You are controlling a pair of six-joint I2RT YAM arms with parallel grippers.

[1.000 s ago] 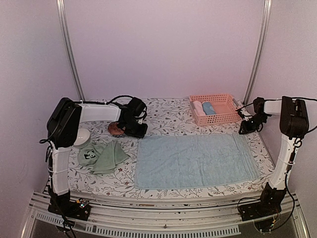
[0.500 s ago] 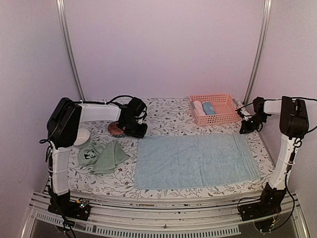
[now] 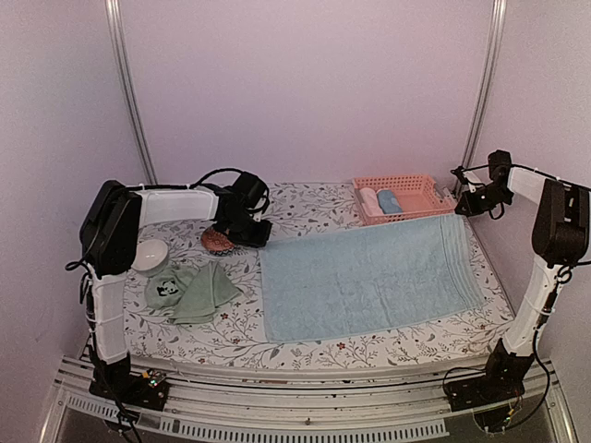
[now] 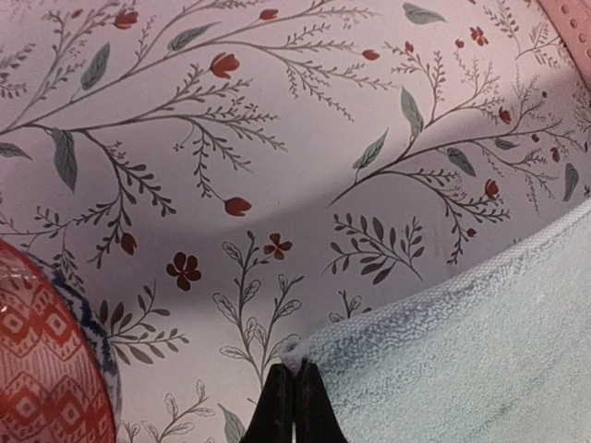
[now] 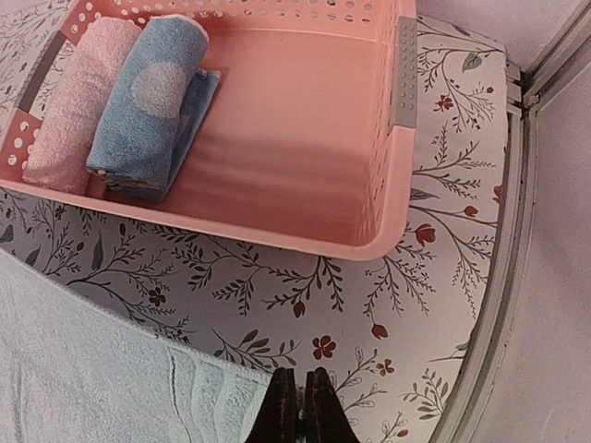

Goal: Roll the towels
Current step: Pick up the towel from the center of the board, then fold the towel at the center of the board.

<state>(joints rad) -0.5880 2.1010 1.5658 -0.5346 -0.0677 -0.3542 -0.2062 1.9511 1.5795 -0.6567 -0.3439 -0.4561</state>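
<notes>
The large towel [image 3: 369, 281] is light blue, the small towel [image 3: 189, 291] sage green with a black-and-white panda, the basket [image 5: 295, 101] pink, the bowl [image 3: 150, 256] white, and the surface [image 4: 305, 120] white with red flowers and grey-green sprigs.

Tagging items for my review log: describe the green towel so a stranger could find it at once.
On the flower-print table, look to the left side, just in front of the white bowl. There lies the sage green towel. Unlike the large light blue towel spread out beside it, it is crumpled and bears a panda print.

4 towels [image 3: 369, 281], 2 dishes [image 3: 150, 256], 1 basket [image 3: 399, 180].
</notes>
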